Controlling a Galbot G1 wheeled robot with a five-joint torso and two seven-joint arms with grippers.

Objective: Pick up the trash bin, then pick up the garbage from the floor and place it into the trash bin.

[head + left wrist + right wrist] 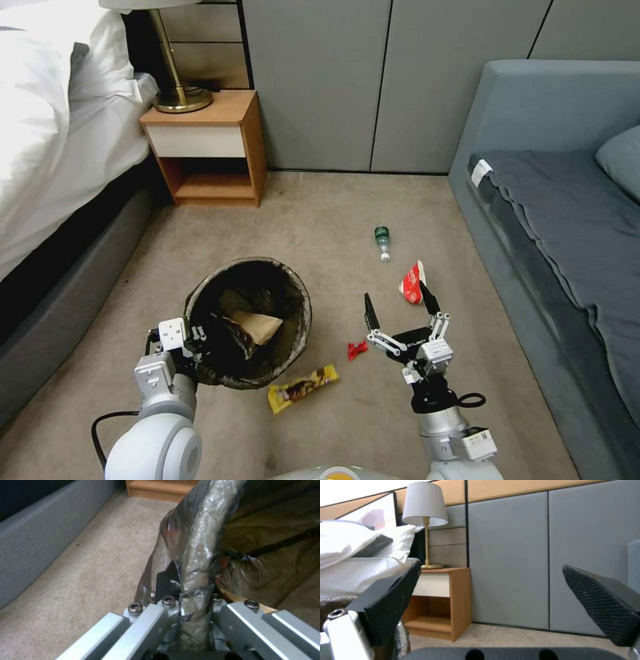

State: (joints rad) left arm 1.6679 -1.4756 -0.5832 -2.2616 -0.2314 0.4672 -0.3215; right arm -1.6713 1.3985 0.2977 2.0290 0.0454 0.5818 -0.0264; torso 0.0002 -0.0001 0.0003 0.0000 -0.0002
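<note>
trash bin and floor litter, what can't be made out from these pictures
- Head view: the trash bin's white wall is hidden under the dark bag; only a brown paper bag shows inside, the rest is lost in dark folds.
- Left wrist view: the left claw is clamped on the bin's rim, and the bag film covers its fingertips.
- Head view: the small bottle and red scrap are too small to read.
- Right wrist view: the open right claw faces the wall, away from the litter.

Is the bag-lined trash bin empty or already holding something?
Holding something: a crumpled brown paper bag lies inside the dark-bag-lined round trash bin, whose rim the left gripper clamps.
</note>
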